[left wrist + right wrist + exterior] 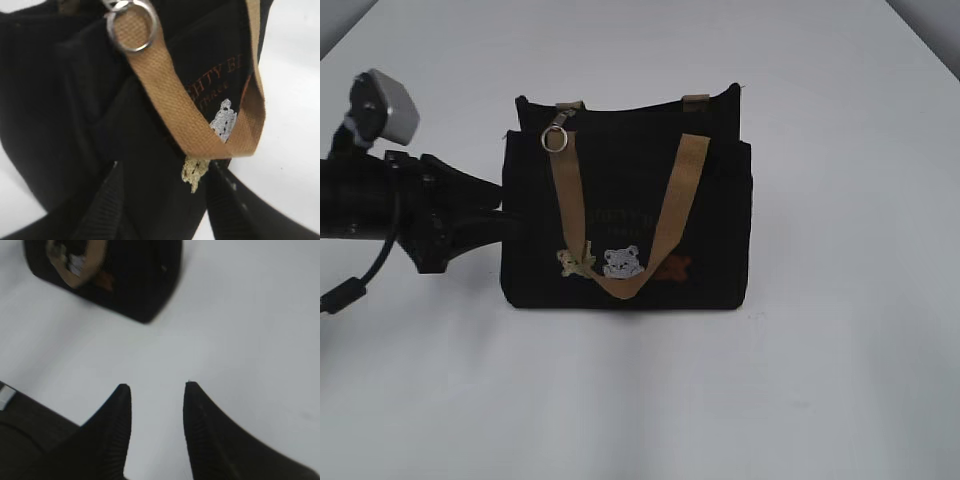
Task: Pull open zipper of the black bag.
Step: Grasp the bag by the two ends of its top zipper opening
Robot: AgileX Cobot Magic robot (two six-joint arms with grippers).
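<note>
We find the black bag [625,225] standing upright near the middle of the white surface [820,380], its front with the tan handle [660,220] facing the exterior camera. The zipper [620,108] runs along its top edge, and its silver ring pull [554,139] hangs at the bag's left end, over the handle. Our left tool [510,222] is pressed against the bag's left side; in the left wrist view its dark fingers [235,205] straddle the lower fabric, but we cannot tell whether they pinch it or merely rest there. Our right tool [155,390] hovers over bare surface, well apart from the bag, fingers partly spread and holding nothing. We judge the step to be bracing the bag, with the zipper apparently not yet opened. Next, one tool must reach the ring and close on it while the bag is kept from sliding.
</note>
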